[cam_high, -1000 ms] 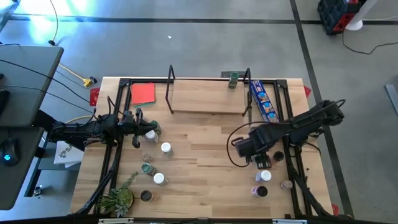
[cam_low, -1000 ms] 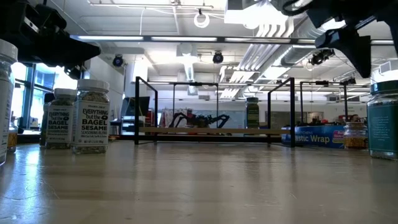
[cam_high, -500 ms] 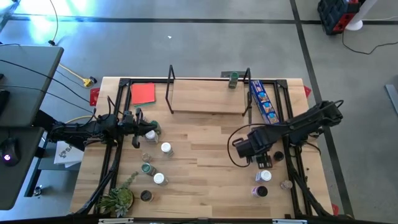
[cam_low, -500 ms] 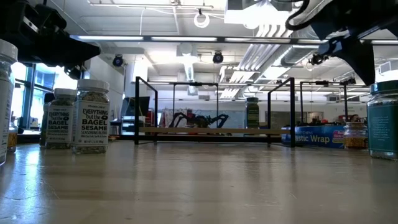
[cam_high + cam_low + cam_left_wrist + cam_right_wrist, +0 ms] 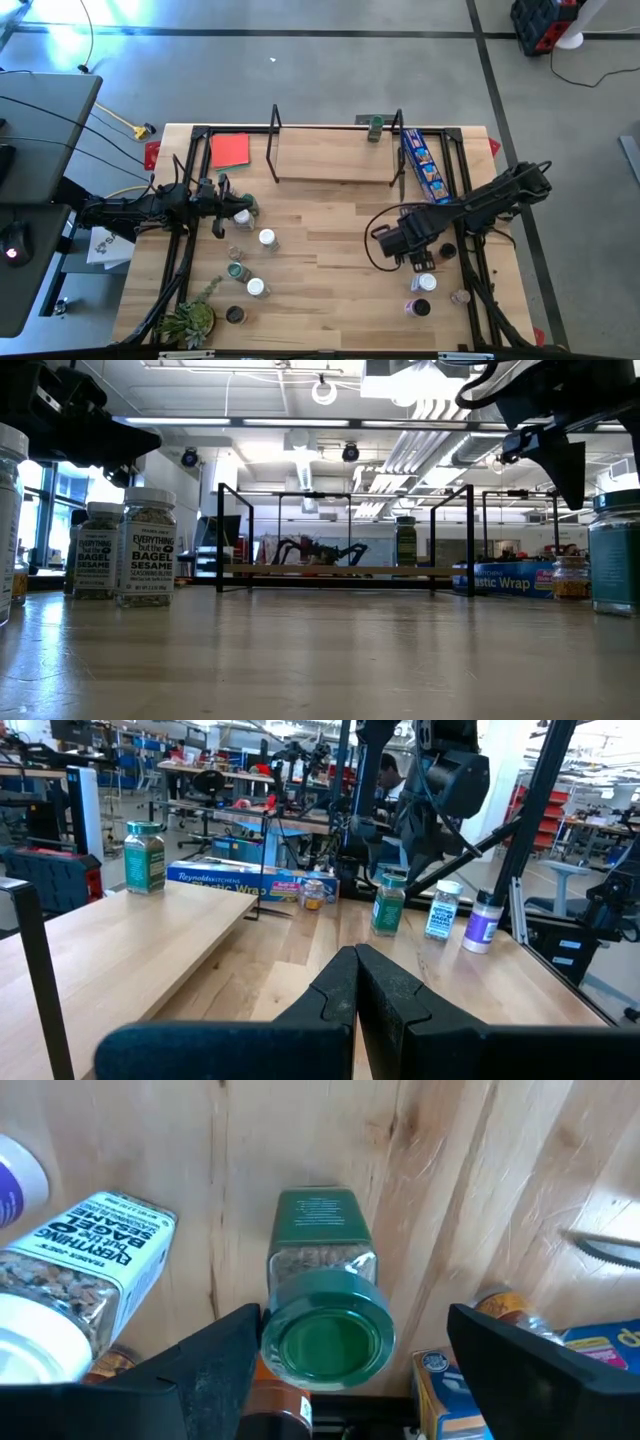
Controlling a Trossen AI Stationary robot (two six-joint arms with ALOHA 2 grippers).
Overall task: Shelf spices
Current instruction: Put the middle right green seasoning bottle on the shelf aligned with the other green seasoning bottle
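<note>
My right gripper [image 5: 355, 1325] is open and points down over a green-lidded spice jar [image 5: 325, 1330] that stands upright on the table. One finger is on either side of the lid and neither touches it. In the high view this gripper [image 5: 418, 255] is at the table's right. A white-lidded jar [image 5: 427, 283] and two more jars stand just nearer. Several other jars [image 5: 267, 238] stand at the table's left. The shelf [image 5: 330, 167] is at the far middle, with one green jar [image 5: 375, 128] at its right end. My left gripper [image 5: 355, 990] is shut and waits level at the left edge.
A long blue box [image 5: 425, 162] lies right of the shelf. A red sheet [image 5: 230, 150] is at the far left and a small plant [image 5: 190, 322] at the near left corner. Black frame rails [image 5: 470, 270] run along both table sides. Bare wood lies in the middle.
My right gripper has sunk a little toward the green-lidded jar and its wrist has turned slightly. The jars have not moved.
</note>
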